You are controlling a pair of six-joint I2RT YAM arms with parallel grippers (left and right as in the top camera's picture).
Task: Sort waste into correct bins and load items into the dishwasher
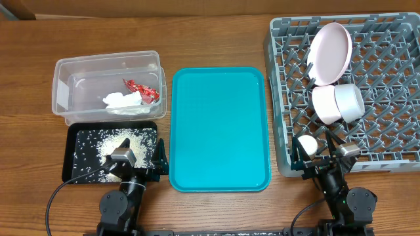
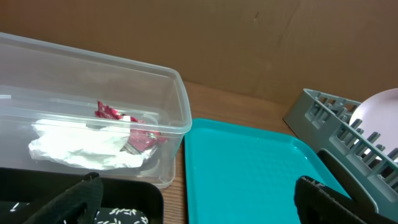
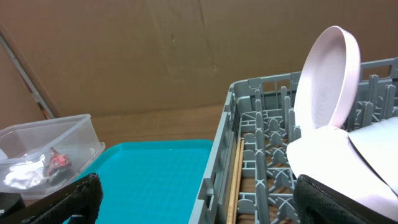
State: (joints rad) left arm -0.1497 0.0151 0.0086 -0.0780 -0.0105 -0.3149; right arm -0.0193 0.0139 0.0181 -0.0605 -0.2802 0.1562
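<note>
The clear tub (image 1: 65,72) at the left holds the red wrapper (image 1: 141,89) and the white napkin (image 1: 123,100); both also show in the left wrist view, wrapper (image 2: 115,114) and napkin (image 2: 81,149). The black tray (image 1: 73,172) holds the rice grains (image 1: 118,144). The grey rack (image 1: 394,141) at the right holds the upright plate (image 1: 330,44), two bowls (image 1: 336,103), a small cup (image 1: 307,144) and the chopsticks (image 3: 235,180) along its left wall. My left gripper (image 1: 134,167) is open and empty at the tray's front. My right gripper (image 1: 325,160) is open and empty at the rack's front edge.
A large teal tray (image 1: 220,128) lies bare between the black tray and the rack. The wooden table runs around everything. A cardboard wall stands behind the table in the wrist views.
</note>
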